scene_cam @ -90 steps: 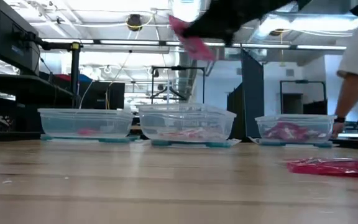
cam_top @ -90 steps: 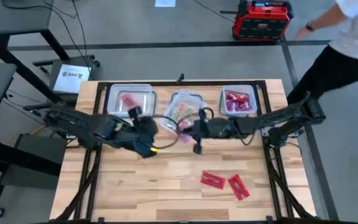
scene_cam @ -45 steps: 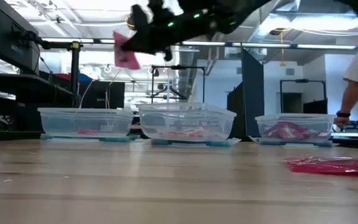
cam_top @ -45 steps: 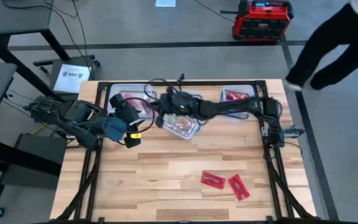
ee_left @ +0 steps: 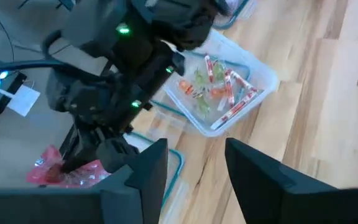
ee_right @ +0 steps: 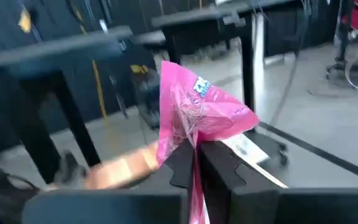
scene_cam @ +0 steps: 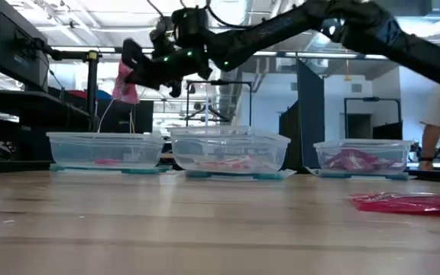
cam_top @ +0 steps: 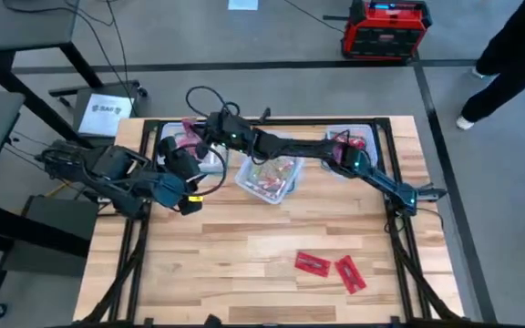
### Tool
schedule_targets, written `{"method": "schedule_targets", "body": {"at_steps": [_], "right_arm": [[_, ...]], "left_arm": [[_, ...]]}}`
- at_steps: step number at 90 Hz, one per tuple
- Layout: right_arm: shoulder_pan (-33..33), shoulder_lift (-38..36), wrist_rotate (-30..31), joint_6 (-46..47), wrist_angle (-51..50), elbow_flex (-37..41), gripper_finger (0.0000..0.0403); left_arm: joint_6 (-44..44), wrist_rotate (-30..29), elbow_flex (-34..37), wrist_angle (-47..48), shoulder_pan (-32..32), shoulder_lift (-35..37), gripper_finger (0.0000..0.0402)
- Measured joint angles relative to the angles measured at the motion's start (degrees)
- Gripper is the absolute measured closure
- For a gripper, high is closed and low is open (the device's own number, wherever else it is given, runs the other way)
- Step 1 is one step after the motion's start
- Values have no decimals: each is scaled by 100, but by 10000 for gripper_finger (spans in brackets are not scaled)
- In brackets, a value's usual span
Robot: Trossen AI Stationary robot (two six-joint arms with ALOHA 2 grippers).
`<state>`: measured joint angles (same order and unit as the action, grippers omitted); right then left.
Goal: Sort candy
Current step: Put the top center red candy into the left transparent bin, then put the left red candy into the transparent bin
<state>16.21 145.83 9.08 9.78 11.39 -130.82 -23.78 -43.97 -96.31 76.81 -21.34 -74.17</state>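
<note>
From above, we see the right arm stretched across the pale wooden surface (cam_top: 244, 255), its right pincer (cam_top: 192, 134) over the left-hand clear plastic container with a bluish rim (cam_top: 210, 157), presumably the bin chosen for pink sweets; the left pincer (cam_top: 192, 184) waits just beside that container, and two flat red packets (cam_top: 328, 267) lie well apart from it, probably unsorted. From table height, the shiny pink wrapped candy packet (scene_cam: 125, 82) hangs above that container (scene_cam: 104, 150), high enough to clear its wall. In the left wrist view, the left pincer's fingers (ee_left: 145, 174) stand released, facing the wooden surface. In the right wrist view, the right pincer (ee_right: 194, 163) is clenched on the packet's (ee_right: 197, 118) lower edge.
</note>
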Motion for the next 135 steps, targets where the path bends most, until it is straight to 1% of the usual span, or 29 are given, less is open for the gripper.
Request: {"method": "schedule_targets", "body": {"at_steps": [8,17,24,32,37,45,49,54,66,69,72,82,93,104,111,119,126,135], "right_arm": [[112,172,4,-23,-651,-395,327],[162,98,9,-252,-1283,-372,278],[100,-98,-4,-681,-1900,-367,241],[6,-473,-22,-1256,-2761,-371,208],[-63,-765,-28,-1783,-3545,-383,194],[-170,-1176,-34,-2410,-4968,-385,181],[-231,-1389,-141,-2625,-5820,-376,178],[-320,-1664,-459,-2774,-6757,-371,178],[-614,-2374,-1512,-2810,-8767,-334,181],[-706,-2549,-1666,-2722,-9164,-230,183],[-812,-2715,-1693,-2547,-9421,-75,185],[-1306,-3355,-1648,-2039,-9317,857,193],[-2067,-4178,-1553,-1381,-8652,2078,201],[-2920,-4795,-565,-469,-7906,3434,209],[-3429,-5082,-68,369,-7430,4251,214],[-3922,-5269,-71,1465,-6966,5057,216],[-4257,-5236,-304,2027,-6657,5636,217],[-4564,-5119,-315,2606,-6110,6204,217]], "left_arm": [[-10,-6,73,-42,0,11,253],[-113,5,215,2,0,2,254],[-251,9,287,91,-2,4,254],[-323,7,289,182,-2,9,254],[-334,5,289,183,0,9,254],[-439,1,291,182,-2,49,254],[-521,-5,291,183,-2,85,254],[-604,-11,291,199,-2,139,254],[-671,-22,291,225,0,201,254],[-668,-26,291,229,-2,201,254],[-670,-28,291,220,-2,201,254],[-688,-28,291,228,-7,192,254],[-664,-28,291,228,-43,192,254],[-650,-28,291,232,-60,192,254],[-646,-28,291,236,-83,192,254],[-609,-26,291,234,-90,192,254],[-609,-28,291,234,-87,192,254],[-625,-28,291,224,-87,190,254]]}}
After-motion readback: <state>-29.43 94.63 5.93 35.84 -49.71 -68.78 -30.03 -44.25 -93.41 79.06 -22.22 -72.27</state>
